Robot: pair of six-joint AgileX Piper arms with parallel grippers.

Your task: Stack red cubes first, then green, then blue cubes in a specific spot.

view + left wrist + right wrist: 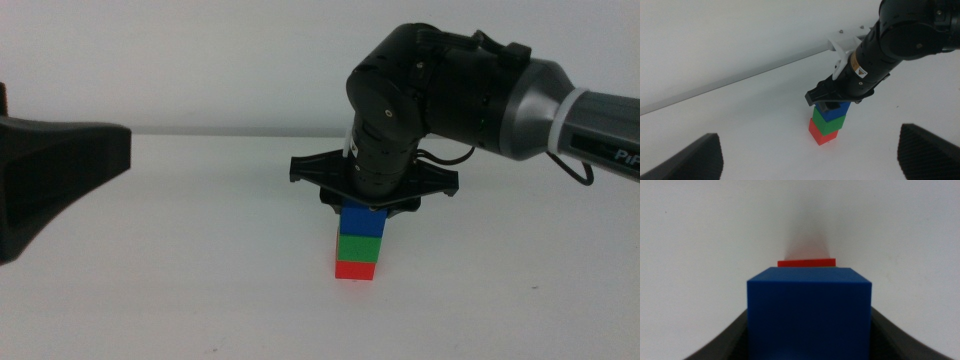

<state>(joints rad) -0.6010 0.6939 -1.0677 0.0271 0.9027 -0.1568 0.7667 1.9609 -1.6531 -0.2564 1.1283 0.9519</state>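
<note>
Left gripper [60,180]: parked at the left edge of the middle view, well apart from the stack. Its jaws stand wide apart in its own wrist view and hold nothing.

Stack, table centre [200,300]: red cube [355,270] at the base, green cube [360,245] on it, blue cube [363,220] on top. All three are plain, matte and equal in size. Edges look roughly flush in the middle view, though the red cube sits very slightly to the left of the two above. The table shows no mark for the spot.

Right gripper [366,203]: comes in from the right and points straight down over the stack. Its jaws sit close against both sides of the blue cube, which fills the right wrist view; a sliver of red shows beyond it. I judge the blue cube is gripped, and apparently seated on the green.

Step in hand, as judged: release of the last cube. Recommended: part the jaws evenly, without sideways drag, then lift straight up so neither jaw clips the blue cube. A tall, narrow stack will topple at a light knock.
</note>
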